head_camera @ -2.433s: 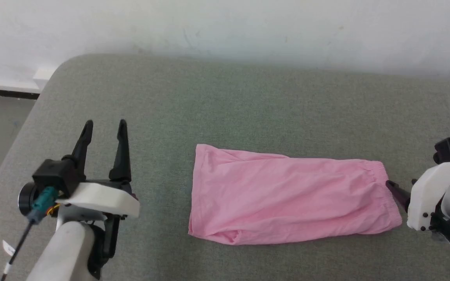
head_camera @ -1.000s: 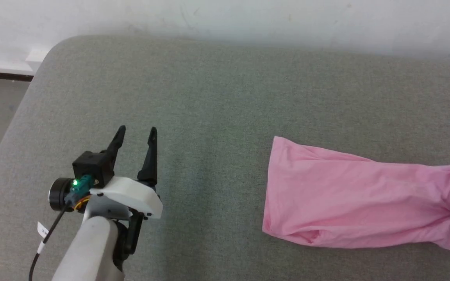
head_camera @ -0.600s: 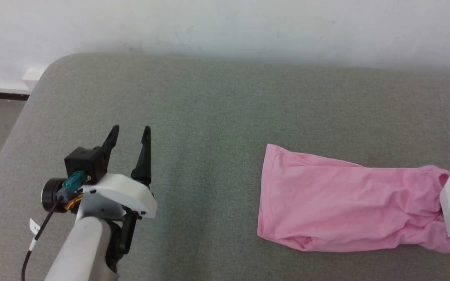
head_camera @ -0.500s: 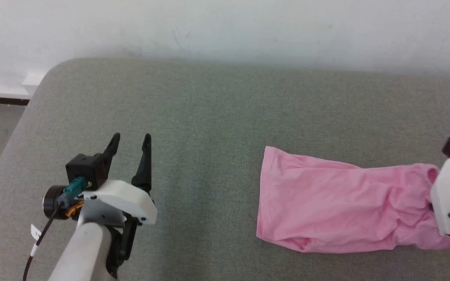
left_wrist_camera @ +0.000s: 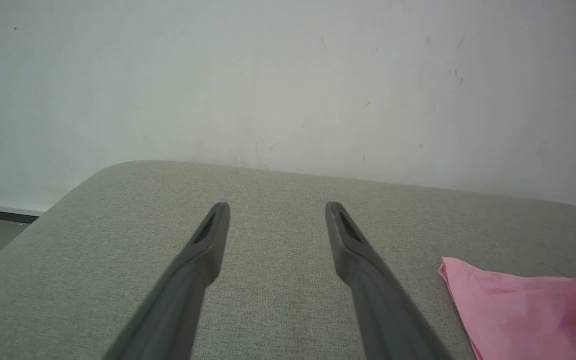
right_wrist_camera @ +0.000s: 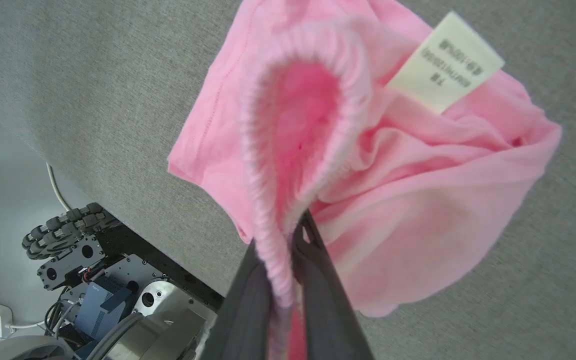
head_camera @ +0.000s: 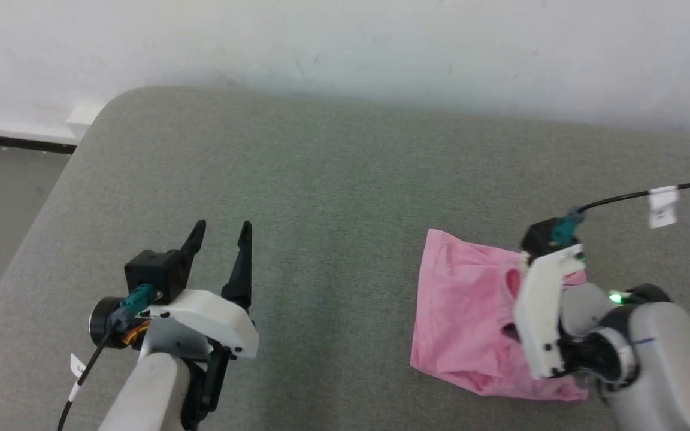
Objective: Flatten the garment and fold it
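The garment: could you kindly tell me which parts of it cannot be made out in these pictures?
- Head view: the right arm's white housing covers where the garment is gripped.
- Left wrist view: the frame's right and bottom edges cut it off.
- Right wrist view: the tag print is too blurred to read; bunched folds hide the legs.

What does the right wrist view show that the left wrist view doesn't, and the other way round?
Right wrist view's own: the right gripper shut on the gathered waistband of the pink shorts, the white tag with print, and the robot's base below the cushion edge.
Left wrist view's own: the left gripper open above bare cushion, holding nothing, and the white wall behind.
Shared: the pink shorts and the grey cushion they lie on.
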### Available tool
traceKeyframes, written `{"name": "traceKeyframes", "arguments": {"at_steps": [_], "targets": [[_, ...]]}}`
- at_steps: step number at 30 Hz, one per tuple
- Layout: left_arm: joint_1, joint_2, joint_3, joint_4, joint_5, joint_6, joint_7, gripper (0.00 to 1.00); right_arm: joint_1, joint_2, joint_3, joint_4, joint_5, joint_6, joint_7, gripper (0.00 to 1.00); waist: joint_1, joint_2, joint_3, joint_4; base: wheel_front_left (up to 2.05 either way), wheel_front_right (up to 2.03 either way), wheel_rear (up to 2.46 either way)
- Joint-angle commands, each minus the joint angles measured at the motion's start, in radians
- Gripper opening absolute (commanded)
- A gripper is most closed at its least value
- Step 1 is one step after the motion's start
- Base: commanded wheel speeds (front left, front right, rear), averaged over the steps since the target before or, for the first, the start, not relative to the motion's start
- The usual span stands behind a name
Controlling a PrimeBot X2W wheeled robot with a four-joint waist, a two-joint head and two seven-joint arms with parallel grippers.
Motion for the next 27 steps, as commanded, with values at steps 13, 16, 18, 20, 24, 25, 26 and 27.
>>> {"name": "traceKeyframes", "arguments": {"at_steps": [13,16,18,20,24,25,26,27], "targets": [[-0.035,-0.020,-0.051,0.030,0.003,-0.022,-0.016,1.00,-0.092,0.128,0.010,0.296,-0.166,-0.002,-0.180,0.00,0.0001,0.0001,0.066,0.083,0.00,0.00,0.00],[-0.043,-0.021,-0.051,0.038,0.001,-0.022,-0.022,1.00,-0.108,0.134,0.014,0.336,-0.186,-0.002,-0.237,1.00,0.0001,0.0001,0.075,0.083,0.00,0.00,0.00],[-0.043,-0.019,-0.048,0.043,-0.001,-0.020,-0.026,1.00,-0.122,0.138,0.035,0.347,-0.183,-0.002,-0.262,1.00,0.0001,0.0001,0.074,0.076,0.00,0.00,0.00],[-0.040,-0.014,-0.046,0.048,-0.004,-0.019,-0.027,1.00,-0.140,0.140,0.057,0.345,-0.166,-0.002,-0.281,1.00,0.0001,0.0001,0.067,0.063,0.00,0.00,0.00],[-0.034,-0.003,-0.037,0.055,-0.010,-0.017,-0.029,1.00,-0.175,0.141,0.110,0.297,-0.121,-0.002,-0.304,1.00,0.0001,0.0001,0.047,0.023,0.00,0.00,0.00],[-0.032,0.002,-0.034,0.054,-0.010,-0.015,-0.031,1.00,-0.182,0.139,0.120,0.277,-0.109,-0.002,-0.309,1.00,0.0001,0.0001,0.042,0.008,0.00,0.00,0.00],[-0.030,0.006,-0.032,0.053,-0.011,-0.014,-0.032,1.00,-0.187,0.133,0.124,0.255,-0.098,-0.002,-0.314,1.00,0.0001,0.0001,0.037,-0.004,0.00,0.00,0.00],[-0.026,0.012,-0.027,0.051,-0.010,-0.010,-0.035,1.00,-0.190,0.128,0.128,0.231,-0.087,-0.002,-0.320,1.00,0.0001,0.0001,0.031,-0.021,0.00,0.00,0.00]]}}
